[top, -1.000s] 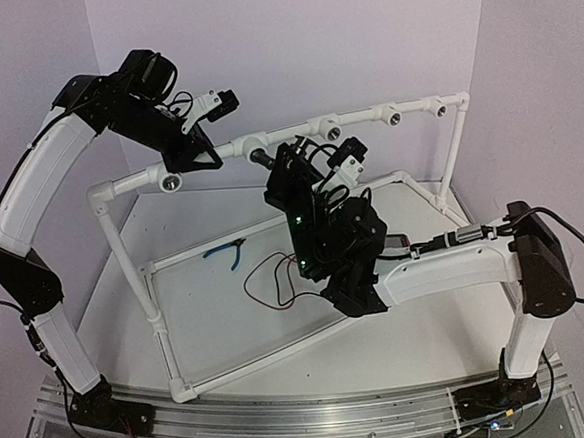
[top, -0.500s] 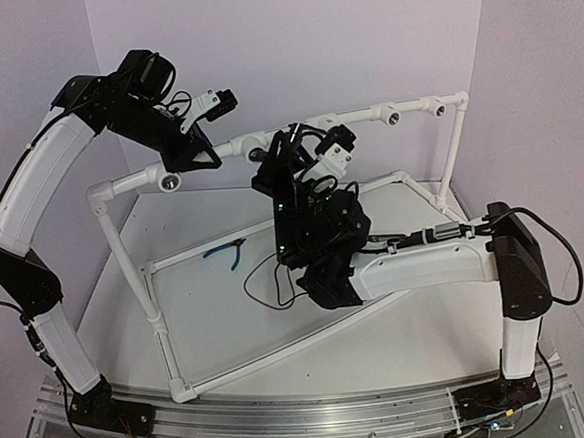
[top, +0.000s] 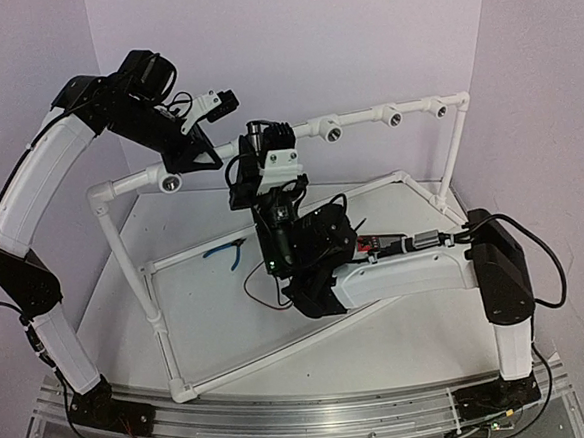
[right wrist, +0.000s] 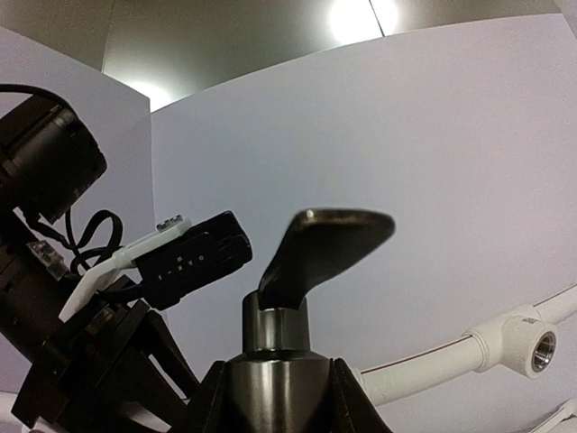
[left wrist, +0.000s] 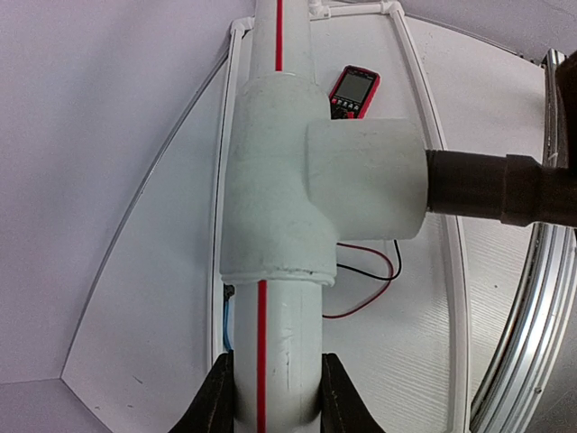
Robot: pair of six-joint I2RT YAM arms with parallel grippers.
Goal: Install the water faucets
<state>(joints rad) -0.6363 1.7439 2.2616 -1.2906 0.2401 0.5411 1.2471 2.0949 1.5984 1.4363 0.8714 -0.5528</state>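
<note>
Left claw [left wrist: 275,406] is closed on the white pipe [left wrist: 269,334], one finger on each side, just beside a tee [left wrist: 288,180]. Right claw [right wrist: 275,392] is clamped on the body of the faucet [right wrist: 302,257], whose lever stands above the fingers. The faucet is held aloft at the top rail of the pipe frame, its dark end seated in the tee's side socket. Three more sockets [top: 393,118] face forward along the rail to the right. On the desk [top: 199,321] below lie blue pliers [top: 226,251], a red multimeter [left wrist: 353,88] and loose red and black wires [left wrist: 365,271].
</note>
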